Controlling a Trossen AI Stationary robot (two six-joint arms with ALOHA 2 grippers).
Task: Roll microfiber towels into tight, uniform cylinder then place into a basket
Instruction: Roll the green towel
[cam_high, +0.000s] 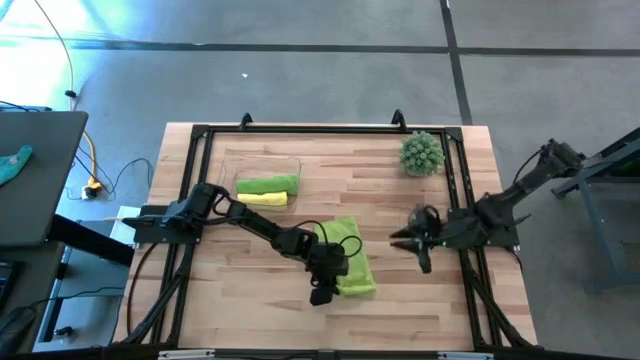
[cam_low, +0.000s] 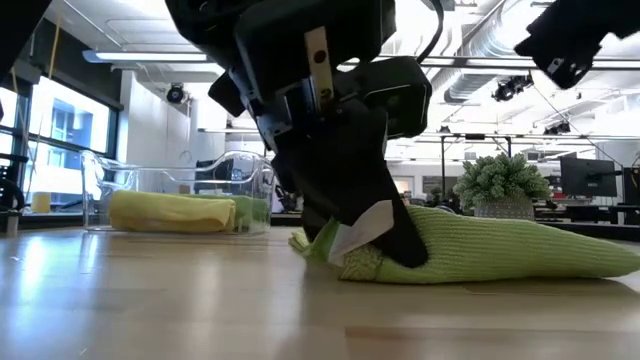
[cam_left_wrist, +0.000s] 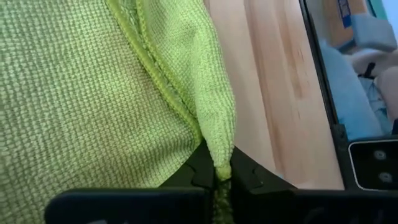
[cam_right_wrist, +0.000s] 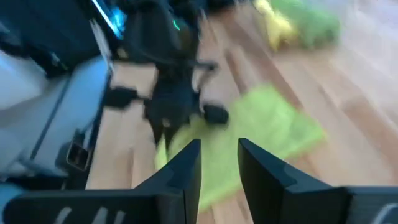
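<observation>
The left end effector (cam_left_wrist: 217, 177) is pressed together, pinching a corner of the lime green towel (cam_high: 350, 255) that lies on the tabletop (cam_high: 400, 200) in front and to the right of the basket (cam_high: 267, 170). The basket holds what look like a green roll and a yellow roll (cam_high: 266, 198). The right end effector (cam_right_wrist: 219, 163), spread, hangs right of the towel, apart from it.
</observation>
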